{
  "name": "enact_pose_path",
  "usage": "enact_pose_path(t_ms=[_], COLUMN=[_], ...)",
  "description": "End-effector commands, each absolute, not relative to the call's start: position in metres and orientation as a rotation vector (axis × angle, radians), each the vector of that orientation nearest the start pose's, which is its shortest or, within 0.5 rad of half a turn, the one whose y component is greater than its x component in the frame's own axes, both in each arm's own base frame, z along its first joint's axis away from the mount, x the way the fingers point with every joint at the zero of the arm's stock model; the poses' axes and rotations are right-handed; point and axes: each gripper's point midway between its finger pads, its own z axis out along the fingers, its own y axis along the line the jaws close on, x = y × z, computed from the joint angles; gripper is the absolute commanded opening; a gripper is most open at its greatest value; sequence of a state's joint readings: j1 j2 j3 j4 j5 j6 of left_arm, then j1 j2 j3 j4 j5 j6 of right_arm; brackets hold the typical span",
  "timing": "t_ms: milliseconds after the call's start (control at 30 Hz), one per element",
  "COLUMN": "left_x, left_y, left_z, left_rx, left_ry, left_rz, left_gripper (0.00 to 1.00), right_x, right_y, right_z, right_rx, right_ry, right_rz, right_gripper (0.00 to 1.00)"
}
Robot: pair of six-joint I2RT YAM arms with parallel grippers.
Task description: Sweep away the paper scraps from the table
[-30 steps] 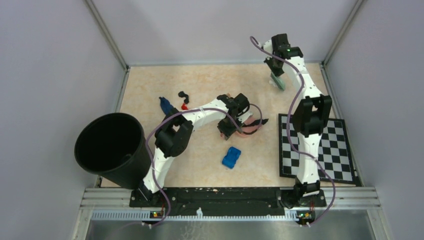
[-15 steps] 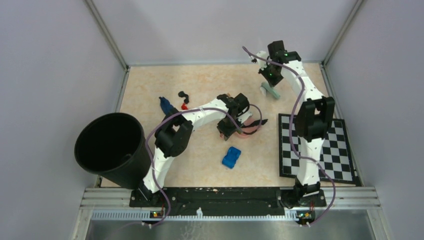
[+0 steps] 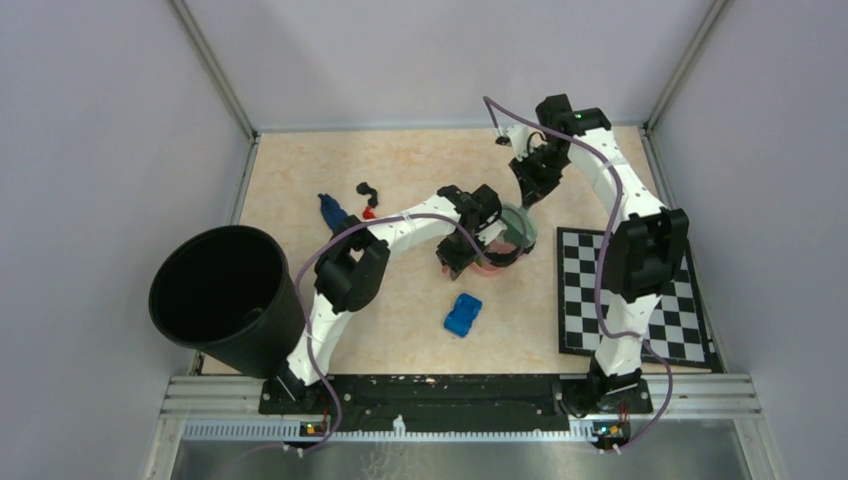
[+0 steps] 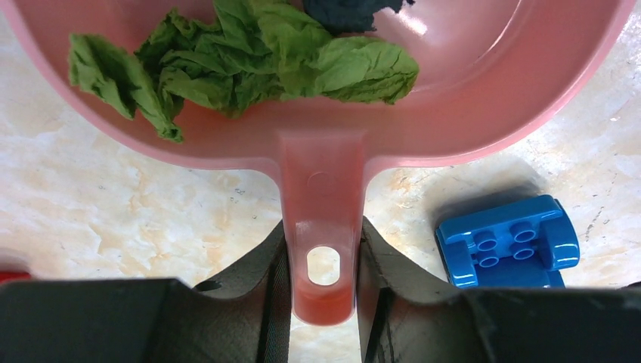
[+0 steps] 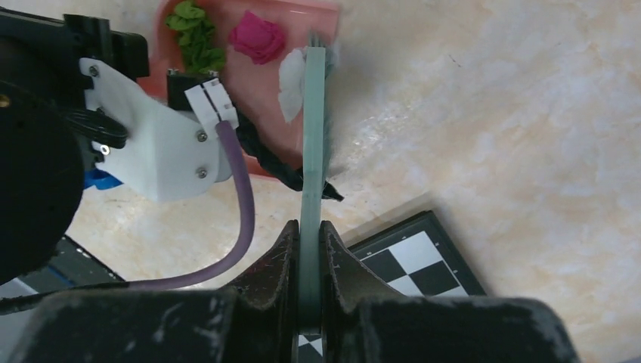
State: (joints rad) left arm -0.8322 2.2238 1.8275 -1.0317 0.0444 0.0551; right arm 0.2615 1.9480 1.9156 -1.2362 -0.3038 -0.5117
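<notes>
Now at the open mouth of the pink dustpan (image 4: 484,76), swung across from the far corner of the bench (image 3: 400,160) within the last second: right end effector (image 5: 308,234), pinched narrow on the pale green sweeper blade (image 5: 312,128). Blade edge-down straight ahead of the fingers, touching or just short of the pan's lip; blurred there, so contact hard to confirm.

Left end effector (image 4: 323,261) unmoved, closed partway onto the dustpan's handle, pan lying on the bench just ahead of it. Already inside the pan: crumpled green paper scraps (image 4: 249,60), a dark one at the far rim, plus a magenta ball (image 5: 257,38) and a white bit (image 5: 291,76) right beside the blade.

Likely meaning: a sweeping stroke ending, the load pushed in, the pan nearly ready for emptying. Not finished, though. Well off to the left of the left end effector, past its elbow, three loose pieces on the bare bench: black scrap (image 3: 368,189), red scrap (image 3: 369,212), dark blue scrap (image 3: 330,208).

Bright blue toy block (image 4: 506,242) just beside the left end effector's right finger, near enough to be knocked on a pull-back. Black bucket (image 3: 225,295) far to the left, by that arm's base. Chequered board (image 3: 640,290) close on the right of the blade.
</notes>
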Motion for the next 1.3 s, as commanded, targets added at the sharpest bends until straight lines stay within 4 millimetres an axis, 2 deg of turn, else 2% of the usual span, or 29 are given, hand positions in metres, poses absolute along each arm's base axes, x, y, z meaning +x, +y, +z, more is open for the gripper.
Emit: enact_pose_path(t_ms=[0, 100, 233, 367, 400, 500, 567, 700, 900, 1067, 1267], left_x=[0.284, 0.285, 0.286, 0.288, 0.289, 0.292, 0.296, 0.305, 0.301, 0.294, 0.278], left_y=[-0.326, -0.327, -0.325, -0.326, -0.325, -0.325, -0.325, -0.323, -0.319, -0.308, -0.289], left_z=[0.035, 0.037, 0.041, 0.049, 0.050, 0.054, 0.059, 0.070, 0.086, 0.104, 0.133], left_rx=[1.310, 1.299, 1.288, 1.264, 1.259, 1.241, 1.220, 1.188, 1.170, 1.129, 1.071], left_ry=[2.707, 2.689, 2.662, 2.606, 2.591, 2.559, 2.531, 2.482, 2.482, 2.481, 2.463], left_rz=[-0.184, -0.188, -0.192, -0.210, -0.212, -0.216, -0.205, -0.171, -0.175, -0.165, -0.175], left_gripper=[0.07, 0.07, 0.07, 0.07, 0.07, 0.07, 0.06, 0.06, 0.05, 0.05, 0.06], right_x=[0.353, 0.358, 0.380, 0.397, 0.402, 0.406, 0.402, 0.397, 0.404, 0.407, 0.406], right_y=[0.153, 0.152, 0.142, 0.134, 0.131, 0.127, 0.128, 0.123, 0.091, 0.075, 0.075], right_z=[0.199, 0.210, 0.225, 0.252, 0.263, 0.285, 0.292, 0.297, 0.297, 0.281, 0.259], right_rx=[-1.069, -1.033, -0.949, -0.864, -0.836, -0.767, -0.761, -0.730, -0.535, -0.424, -0.381], right_ry=[2.512, 2.492, 2.436, 2.377, 2.350, 2.301, 2.284, 2.268, 2.240, 2.238, 2.224], right_rz=[0.531, 0.497, 0.374, 0.345, 0.341, 0.374, 0.403, 0.392, 0.370, 0.411, 0.431], right_gripper=[0.00, 0.00, 0.00, 0.00, 0.00, 0.00, 0.00, 0.00, 0.00, 0.00, 0.00])
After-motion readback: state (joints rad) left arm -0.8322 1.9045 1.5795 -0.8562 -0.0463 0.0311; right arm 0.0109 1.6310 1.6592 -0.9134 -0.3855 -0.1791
